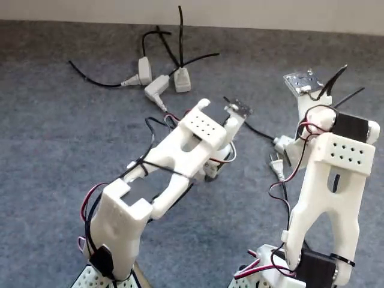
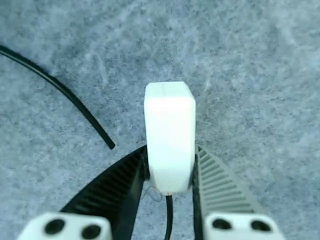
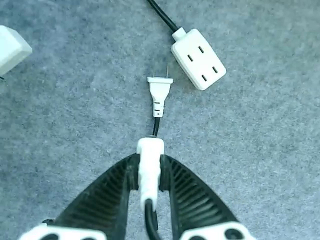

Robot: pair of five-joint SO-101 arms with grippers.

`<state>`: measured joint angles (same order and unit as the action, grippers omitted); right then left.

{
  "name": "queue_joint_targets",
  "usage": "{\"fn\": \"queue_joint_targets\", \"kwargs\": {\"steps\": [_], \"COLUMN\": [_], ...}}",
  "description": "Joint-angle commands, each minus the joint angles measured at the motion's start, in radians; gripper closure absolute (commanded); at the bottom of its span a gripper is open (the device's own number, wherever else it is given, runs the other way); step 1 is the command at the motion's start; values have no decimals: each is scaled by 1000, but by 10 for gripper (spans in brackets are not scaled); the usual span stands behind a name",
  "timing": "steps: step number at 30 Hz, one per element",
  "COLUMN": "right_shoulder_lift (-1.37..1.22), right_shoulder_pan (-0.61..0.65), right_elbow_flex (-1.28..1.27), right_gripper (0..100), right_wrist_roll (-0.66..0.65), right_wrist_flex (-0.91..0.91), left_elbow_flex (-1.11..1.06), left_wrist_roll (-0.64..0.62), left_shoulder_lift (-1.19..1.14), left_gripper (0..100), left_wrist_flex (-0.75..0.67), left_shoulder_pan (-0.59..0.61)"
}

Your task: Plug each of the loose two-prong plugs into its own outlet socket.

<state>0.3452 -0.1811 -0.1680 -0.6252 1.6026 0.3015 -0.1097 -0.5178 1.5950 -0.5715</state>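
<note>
On the grey carpet (image 3: 75, 115), the right gripper (image 3: 150, 159) was clamped narrowly on a slim white cord fitting (image 3: 150, 150). Just past its tips a loose two-prong plug (image 3: 160, 90) lay flat, prongs pointing away, near but apart from a white outlet socket (image 3: 198, 59) whose two pairs of slots faced up. At the other arm, the left gripper (image 2: 170, 156) was closed around a smooth white block (image 2: 169, 125) with a black cord leaving its rear, while a loose black cord end (image 2: 65, 95) lay apart from it on the carpet.
</note>
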Motion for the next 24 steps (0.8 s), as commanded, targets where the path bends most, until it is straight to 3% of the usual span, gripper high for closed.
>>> {"fn": "queue_joint_targets", "kwargs": {"steps": [1, 4, 16, 24], "right_shoulder_lift": [53, 53, 44, 42], "right_shoulder_pan": [12, 5, 13, 12], "right_elbow_flex": [5, -2, -5, -5], "right_gripper": [991, 991, 991, 991], "right_wrist_roll": [-11, -11, -11, -11], "right_wrist_flex": [-16, -35, -50, -70], "left_elbow_flex": [36, 59, 137, 136], "left_wrist_roll": [37, 17, -8, 107], "left_shoulder_lift": [-41, -39, -39, -48], "left_gripper": [821, 776, 776, 776], "left_wrist_flex": [9, 9, 94, 92], "left_shoulder_pan": [4, 2, 5, 127]}}
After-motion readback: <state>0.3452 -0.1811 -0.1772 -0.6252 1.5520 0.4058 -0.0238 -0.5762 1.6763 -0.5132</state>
